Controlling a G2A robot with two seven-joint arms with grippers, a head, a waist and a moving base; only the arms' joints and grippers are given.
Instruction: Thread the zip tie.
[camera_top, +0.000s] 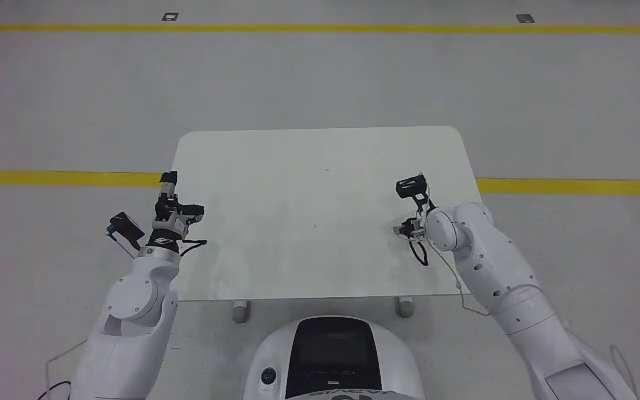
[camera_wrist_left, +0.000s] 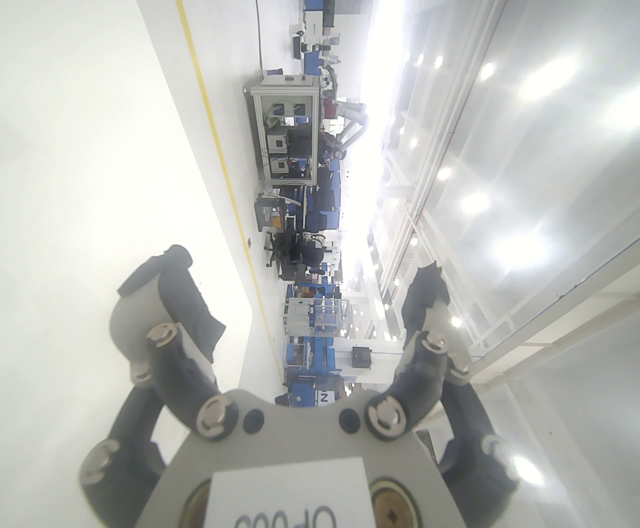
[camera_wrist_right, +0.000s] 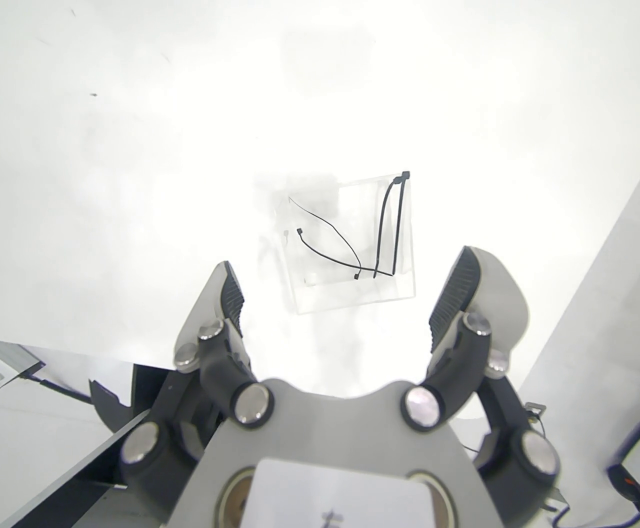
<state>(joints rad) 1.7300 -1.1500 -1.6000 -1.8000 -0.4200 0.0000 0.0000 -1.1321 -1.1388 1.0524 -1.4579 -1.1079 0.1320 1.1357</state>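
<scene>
Black zip ties (camera_wrist_right: 398, 225) lying in a clear box (camera_wrist_right: 350, 295) on the white table (camera_wrist_right: 150, 150), none closed into a loop. Right gripper (camera_wrist_right: 347, 262) above the box, fingers wide apart, holding nothing. Left gripper (camera_wrist_left: 300, 265) at the table's left edge, also spread wide, empty.

Thin black plastic zip ties (camera_wrist_right: 383, 220) are standing out against the see-through square tray (camera_wrist_right: 350, 296) and plain white rectangular table (camera_top: 320, 220).
</scene>
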